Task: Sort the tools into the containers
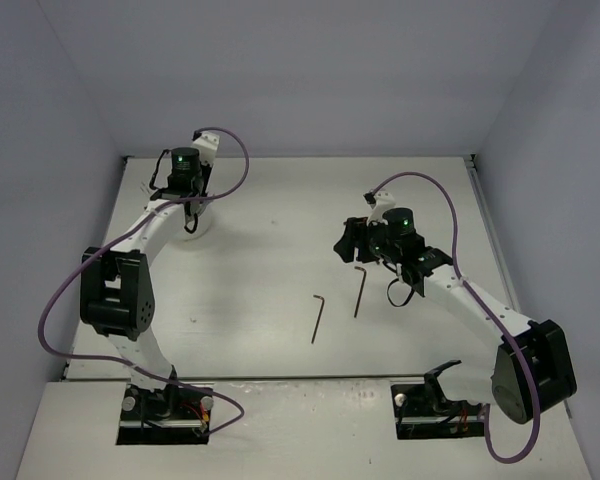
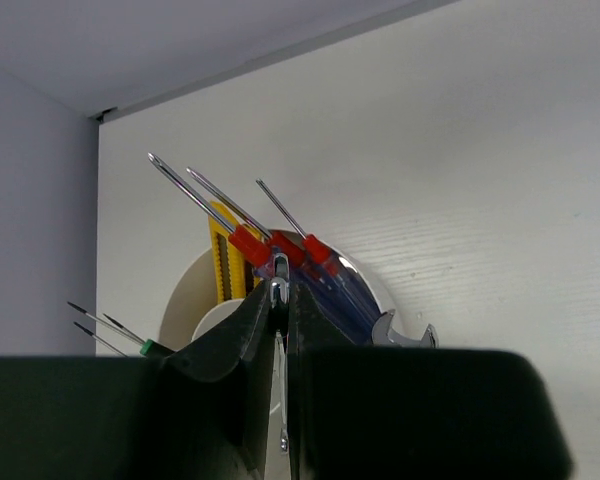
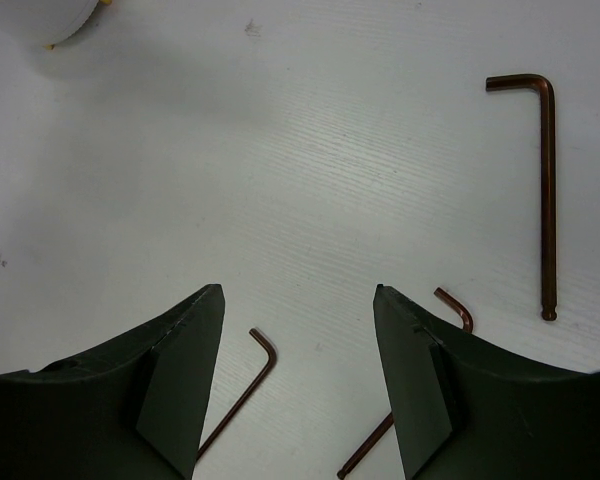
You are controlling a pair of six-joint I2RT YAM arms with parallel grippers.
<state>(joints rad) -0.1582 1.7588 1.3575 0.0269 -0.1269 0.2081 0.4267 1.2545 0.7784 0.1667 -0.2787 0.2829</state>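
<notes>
The left arm (image 1: 145, 235) stretches to the desk's (image 3: 280, 150) far-left corner, wrist bent down over the white cup (image 2: 180, 295). The left pincer (image 2: 280, 285) is closed, with a silver sliver (image 2: 279, 268) between its tips. Screwdrivers (image 2: 248, 245), a yellow knife (image 2: 223, 255) and a wrench (image 2: 405, 335) stand in the cup. The right arm (image 1: 470, 300) reaches from the near-right corner toward mid-desk. The right pincer (image 3: 298, 292) is half spread and empty above the hex keys (image 3: 547, 190).

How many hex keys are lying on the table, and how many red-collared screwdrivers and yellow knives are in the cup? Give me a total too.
Hex keys: 3
Red-collared screwdrivers: 3
Yellow knife: 1
Total: 7
</notes>
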